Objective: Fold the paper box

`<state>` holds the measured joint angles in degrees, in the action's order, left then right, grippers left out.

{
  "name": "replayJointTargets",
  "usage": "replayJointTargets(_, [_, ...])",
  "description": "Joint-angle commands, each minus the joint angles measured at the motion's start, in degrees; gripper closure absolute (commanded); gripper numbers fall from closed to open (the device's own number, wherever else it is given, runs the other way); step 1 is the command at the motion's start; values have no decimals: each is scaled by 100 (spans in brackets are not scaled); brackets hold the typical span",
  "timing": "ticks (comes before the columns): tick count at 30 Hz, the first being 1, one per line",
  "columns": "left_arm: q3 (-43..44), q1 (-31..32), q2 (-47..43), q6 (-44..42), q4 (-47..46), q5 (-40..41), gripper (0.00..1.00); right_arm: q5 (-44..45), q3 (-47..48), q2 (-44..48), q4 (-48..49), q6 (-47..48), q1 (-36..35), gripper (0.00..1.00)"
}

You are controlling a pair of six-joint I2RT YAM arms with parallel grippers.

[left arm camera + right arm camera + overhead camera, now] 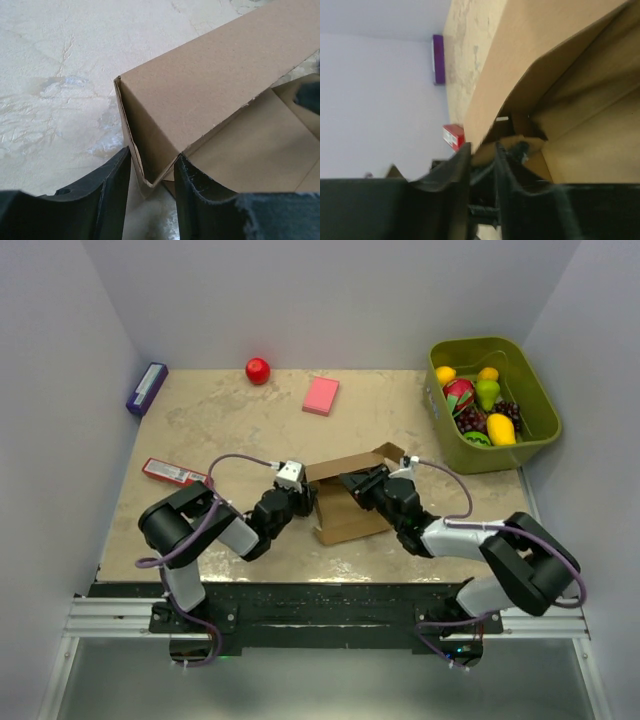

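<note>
The paper box (350, 510) is plain brown cardboard, partly folded, lying in the middle of the table with its top open. My left gripper (303, 502) is at the box's left end. In the left wrist view the left gripper (152, 155) straddles a corner of the paper box (210, 75), one finger outside the end wall and one inside, both against the cardboard. My right gripper (352, 483) reaches over the box from the right. In the right wrist view the right gripper (482, 147) has its fingers slightly parted, with the edge of a flap of the paper box (500, 60) between the tips.
A green bin (490, 343) with toy fruit stands at the back right. A pink block (321, 395) and a red ball (258, 370) lie at the back. A purple box (146, 388) and a red pack (172, 473) lie at the left. Walls close three sides.
</note>
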<state>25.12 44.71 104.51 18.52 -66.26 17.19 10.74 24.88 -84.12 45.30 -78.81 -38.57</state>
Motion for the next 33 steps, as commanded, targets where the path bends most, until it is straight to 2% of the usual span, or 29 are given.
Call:
replayJointTargets(1, [107, -497, -431, 318, 736, -953, 100, 147, 183, 938, -1230, 1155, -90, 55])
replayJointTargets(2, [89, -681, -553, 345, 1033, -1102, 100, 165, 218, 1141, -1443, 1331, -81, 44])
replayJointTargets(4, [107, -849, -720, 397, 1333, -1568, 100, 200, 367, 1475, -2073, 1849, -90, 34])
replayJointTargets(5, [141, -989, -765, 398, 1613, -1683, 100, 218, 438, 1834, -2330, 2060, -81, 27])
replayJointTargets(9, [256, -1227, -967, 371, 2345, -2455, 100, 473, 886, 2522, -3789, 3236, -11, 12])
replayJointTargets(11, [300, -1393, -1046, 345, 2651, -2763, 100, 464, 1158, 2611, -4528, 3537, 269, 9])
replayJointTargets(13, [283, -1535, -1116, 371, 2767, -3317, 100, 350, 1186, 2646, -4994, 3889, 751, 9])
replayJointTargets(15, [256, -1763, -1169, 380, 2890, -3930, 100, 463, 1063, 2725, -5039, 4204, 990, 9])
replayJointTargets(18, [423, -1966, -1248, 223, 3416, -4538, 100, 665, 957, 2900, -4952, 4803, 991, 9])
replayJointTargets(21, [520, -2001, -1354, 134, 3822, -4611, 100, 649, 913, 3050, -4812, 5392, 991, 9])
replayJointTargets(26, [502, -2027, -1389, 152, 3822, -4698, 100, 692, 948, 3050, -4820, 6165, 983, 11])
replayJointTargets(33, [476, -2027, -1468, 169, 3778, -4936, 100, 402, 887, 2778, -4365, 6351, 991, 14])
